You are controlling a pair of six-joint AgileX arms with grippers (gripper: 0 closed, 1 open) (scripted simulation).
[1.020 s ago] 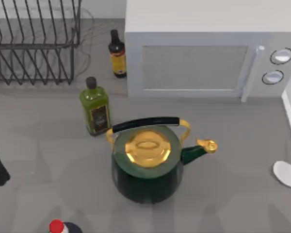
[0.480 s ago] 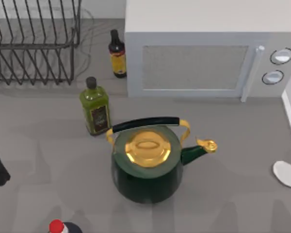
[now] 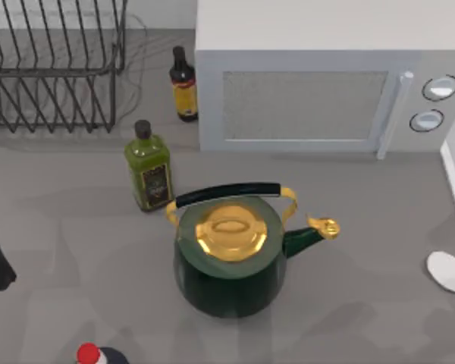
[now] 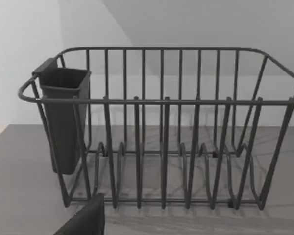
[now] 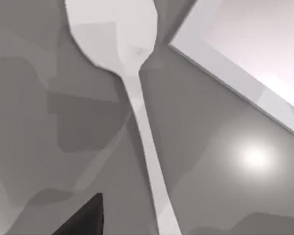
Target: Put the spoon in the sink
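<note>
The right gripper [image 5: 83, 218], aperture impossible to tell, is hovering above the spoon [image 5: 132, 93] at the bench's right edge and should centre on the handle.

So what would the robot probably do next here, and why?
Probably lower the right arm toward the spoon and close on its handle. The right wrist view looks straight down on the spoon, which lies flat and untouched on the grey counter beside a white raised rim, maybe the sink's. In the top view the spoon's bowl sits at the right edge.
</note>
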